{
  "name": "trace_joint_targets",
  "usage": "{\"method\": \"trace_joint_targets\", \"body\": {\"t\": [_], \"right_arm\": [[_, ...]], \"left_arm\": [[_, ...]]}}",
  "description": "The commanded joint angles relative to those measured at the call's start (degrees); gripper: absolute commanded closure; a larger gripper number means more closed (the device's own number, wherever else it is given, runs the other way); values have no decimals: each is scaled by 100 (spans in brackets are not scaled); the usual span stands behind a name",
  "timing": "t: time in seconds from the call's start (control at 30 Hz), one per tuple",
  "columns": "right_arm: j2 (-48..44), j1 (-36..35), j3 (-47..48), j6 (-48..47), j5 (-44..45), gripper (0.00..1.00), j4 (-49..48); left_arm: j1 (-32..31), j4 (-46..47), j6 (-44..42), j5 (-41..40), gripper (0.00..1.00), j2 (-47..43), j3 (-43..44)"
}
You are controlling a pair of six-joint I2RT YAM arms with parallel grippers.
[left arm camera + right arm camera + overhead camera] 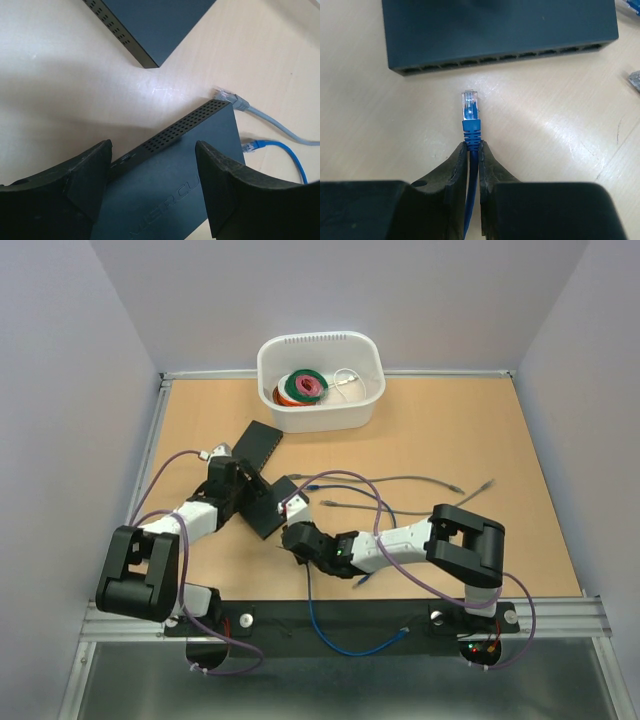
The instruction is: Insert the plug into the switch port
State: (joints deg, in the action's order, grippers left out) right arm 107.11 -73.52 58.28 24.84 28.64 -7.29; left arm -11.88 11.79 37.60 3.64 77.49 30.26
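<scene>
1. table (480, 440): wood top, white walls on three sides. All your items below sit on it.
2. left arm (190, 515), right arm (400, 540): both reach in twd centre, wrists close together.
3. basket (330, 420): white, far edge, centre. Tape rolls (303, 387) inside.
4. switch (268, 515): black, flat on the table, centre-left, at the left arm's wrist. Your right wrist view shows its row of ports (495, 59) facing the plug.
5. 2nd switch (260, 445): black, flat, btwn basket and switch. One corner is near the switch but apart.
6. left gripper (152, 170): jaws wide, fingers over the switch, which reaches out past the right finger. Not clamped.
7. right gripper (472, 150): pinched closed on the blue cable (471, 200), just behind the boot.
8. grey cables (420, 480): loose, right of centre. One grey plug (227, 95) lies just beside the switch's corner, w/ a 2nd blue plug (250, 146) near the same end.
9. plug (470, 106): your task item. Clear tip, blue boot, sticking out past the right fingertips. Points at the port row, near the switch but apart. Not yet inserted.
</scene>
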Motion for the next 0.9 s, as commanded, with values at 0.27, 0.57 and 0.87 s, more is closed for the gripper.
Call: {"method": "trace_joint_targets", "body": {"t": [0.27, 0.57, 0.87], "right_arm": [[-111, 13, 368, -269, 45, 100, -282], [-129, 13, 237, -120, -8, 100, -264], [-313, 4, 140, -58, 106, 99, -150]], "left_arm": [[-60, 500, 370, 726, 24, -963, -1057], [-60, 570, 283, 647, 24, -903, -1066], [-60, 561, 151, 515, 24, -850, -996]]}}
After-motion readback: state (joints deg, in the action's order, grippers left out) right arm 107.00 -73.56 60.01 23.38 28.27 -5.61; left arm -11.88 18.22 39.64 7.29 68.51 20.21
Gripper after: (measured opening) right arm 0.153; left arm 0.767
